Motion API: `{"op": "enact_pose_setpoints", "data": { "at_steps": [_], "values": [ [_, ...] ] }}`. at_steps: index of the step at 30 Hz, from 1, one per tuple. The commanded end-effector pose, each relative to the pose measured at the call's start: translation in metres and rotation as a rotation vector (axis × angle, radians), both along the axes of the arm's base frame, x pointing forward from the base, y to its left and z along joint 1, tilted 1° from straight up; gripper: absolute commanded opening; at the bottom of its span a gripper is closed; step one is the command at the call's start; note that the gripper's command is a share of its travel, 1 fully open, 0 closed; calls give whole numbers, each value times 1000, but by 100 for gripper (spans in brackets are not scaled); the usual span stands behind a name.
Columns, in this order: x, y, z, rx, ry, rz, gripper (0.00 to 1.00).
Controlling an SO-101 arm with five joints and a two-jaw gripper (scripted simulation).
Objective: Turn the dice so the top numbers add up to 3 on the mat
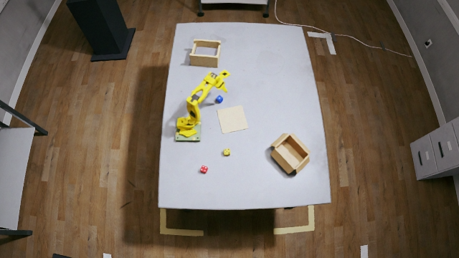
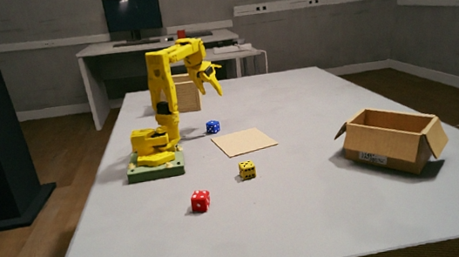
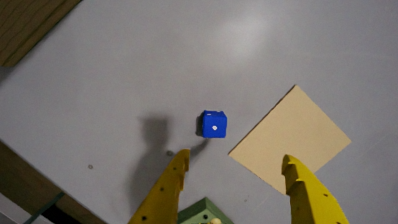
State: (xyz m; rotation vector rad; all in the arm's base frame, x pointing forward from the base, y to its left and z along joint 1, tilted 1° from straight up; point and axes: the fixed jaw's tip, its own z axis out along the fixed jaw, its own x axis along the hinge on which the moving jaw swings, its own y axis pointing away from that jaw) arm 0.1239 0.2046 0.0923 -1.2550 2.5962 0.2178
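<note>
You've got the tool (image 1: 226, 82) (image 2: 219, 80) (image 3: 236, 154) up above the tabletop (image 1: 272, 89) (image 2: 311, 219) (image 3: 115, 65), its fingers parted with nothing between them, and here's the blue die (image 1: 219, 99) (image 2: 213, 127) (image 3: 214, 125) resting just beside the mat (image 1: 232, 119) (image 2: 244, 141) (image 3: 290, 140)! The yellow die (image 1: 226, 152) (image 2: 247, 170) lies off the mat's near side in the exterior view, and the red die (image 1: 204, 169) (image 2: 200, 201) sits farther out. All three remain off the mat, so it's early days.

Watch that descent: in the wrist view the blue die isn't centred between your fingertips, so coming straight down could land a finger on it or knock it away. Grip it skewed and it may twist, leaving you the wrong face up. Three dice totalling three means a one on every top, and red shows several pips there, so it needs turning. Release too high and a die could roll; crowd the mat and you may nudge one over its edge.
</note>
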Motion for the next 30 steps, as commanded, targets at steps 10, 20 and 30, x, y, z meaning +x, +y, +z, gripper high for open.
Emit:
{"op": "enact_pose_setpoints", "data": {
  "at_steps": [10,20,30],
  "values": [
    [-9,-11,-55,-231,153,-4,35],
    [-12,-10,-56,-246,163,-11,35],
    [-12,-10,-56,-246,163,-11,35]
  ]
}}
